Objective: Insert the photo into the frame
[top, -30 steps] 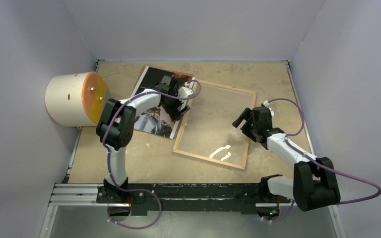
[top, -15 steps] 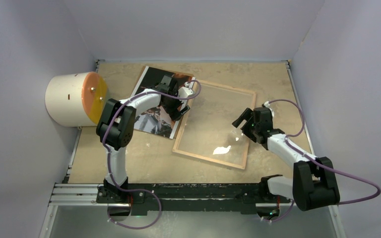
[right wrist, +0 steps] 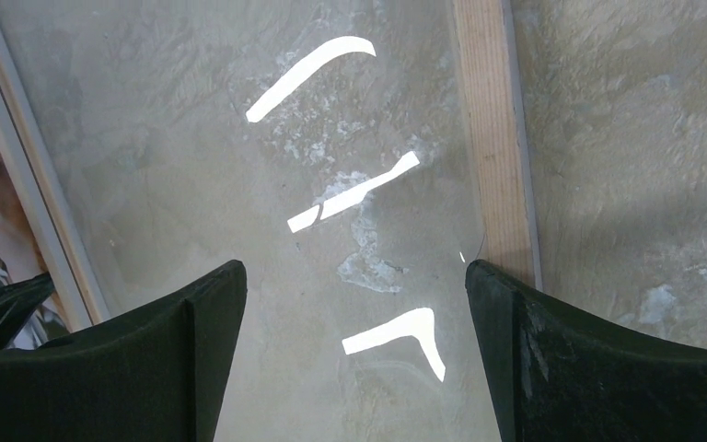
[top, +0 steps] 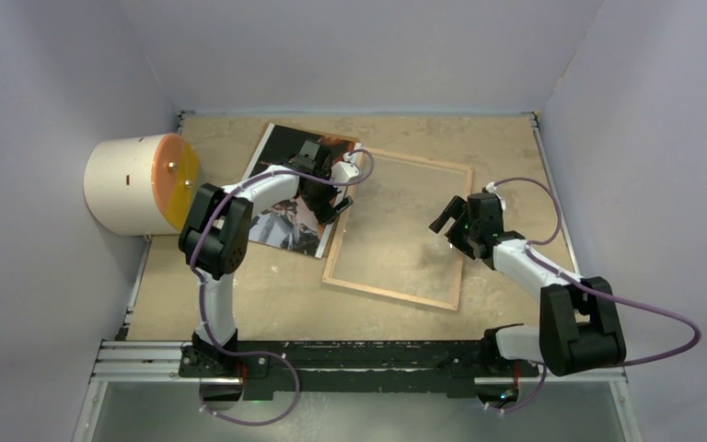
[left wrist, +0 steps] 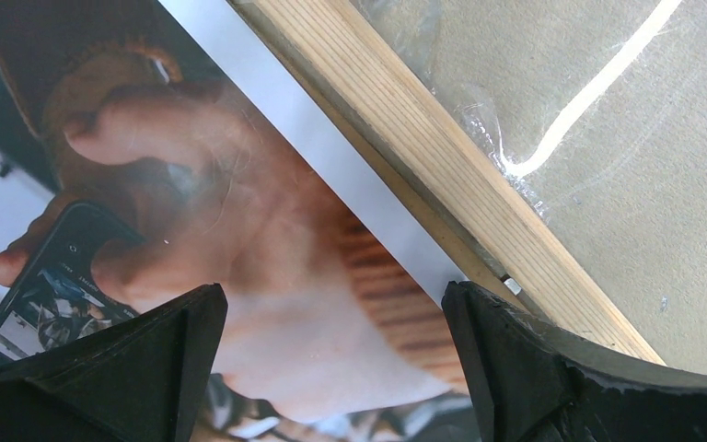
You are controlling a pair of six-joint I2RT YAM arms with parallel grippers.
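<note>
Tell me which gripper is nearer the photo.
Left. The left gripper is directly above the photo, at its edge beside the frame; the right gripper is over the frame's opposite rail, away from the photo.

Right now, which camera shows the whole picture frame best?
The top external view: the frame lies there with all four sides in view. The left wrist view shows only one rail beside the photo; the right wrist view, mostly glass.

White drum (top: 136, 184) left of photo (top: 285, 230)
</note>
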